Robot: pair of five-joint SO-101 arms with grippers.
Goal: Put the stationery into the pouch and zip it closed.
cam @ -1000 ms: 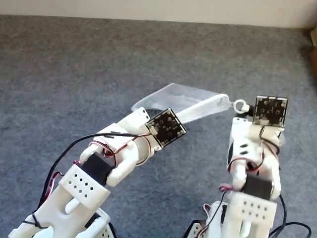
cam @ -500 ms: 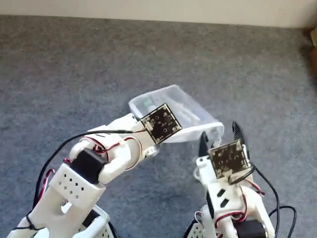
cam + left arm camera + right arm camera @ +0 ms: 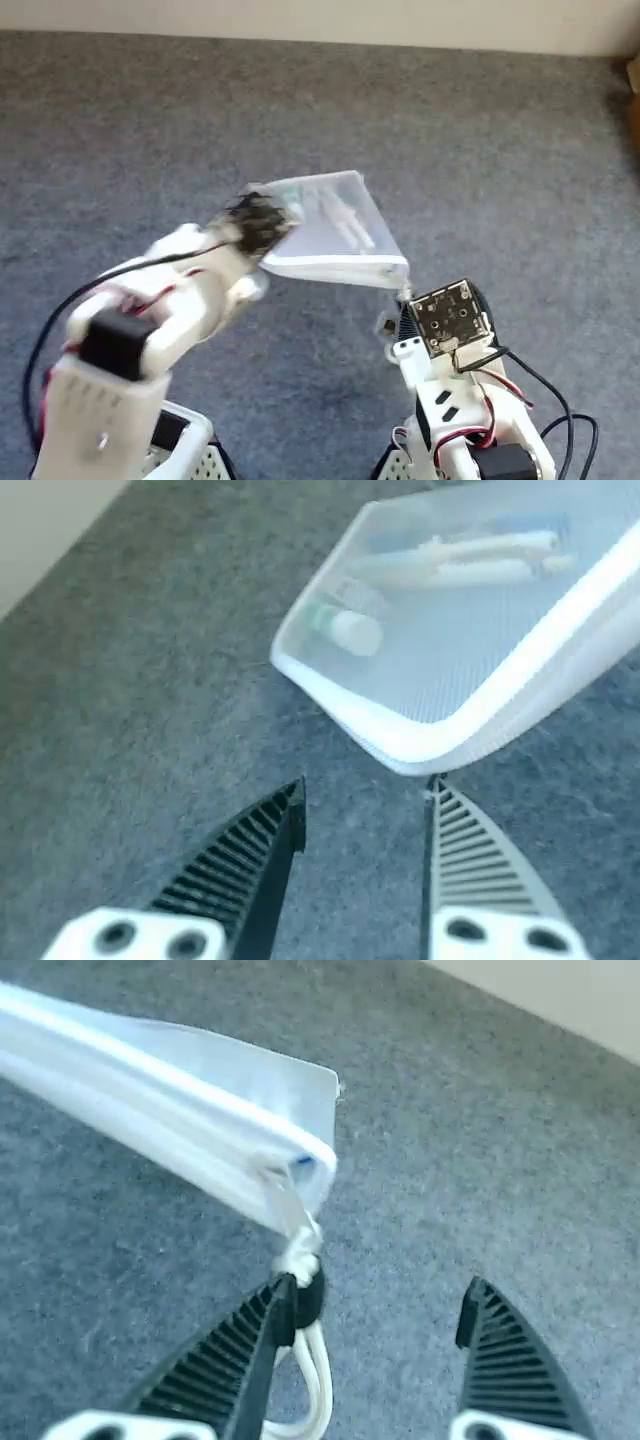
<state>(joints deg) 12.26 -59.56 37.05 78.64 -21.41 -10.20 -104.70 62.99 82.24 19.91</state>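
The grey carpet (image 3: 500,130) carries the clear pouch (image 3: 335,235) with the stationery (image 3: 450,560) inside. Its long zip edge runs from my left pincer (image 3: 365,790) toward my right pincer (image 3: 382,1295). Both gape wide and hold nothing. The left faces a pouch corner. The zip's pull cord (image 3: 300,1255) touches one right finger, so my right arm is nearer.

Item 1: grey short-pile carpet surface (image 3: 150,120), spanning the whole field, evenly textured.

Item 2: cream-coloured flat strip (image 3: 300,18), running along the surface's far edge.

Item 3: brown object (image 3: 635,100), cut off at the right edge near the far right corner; kind indeterminate.
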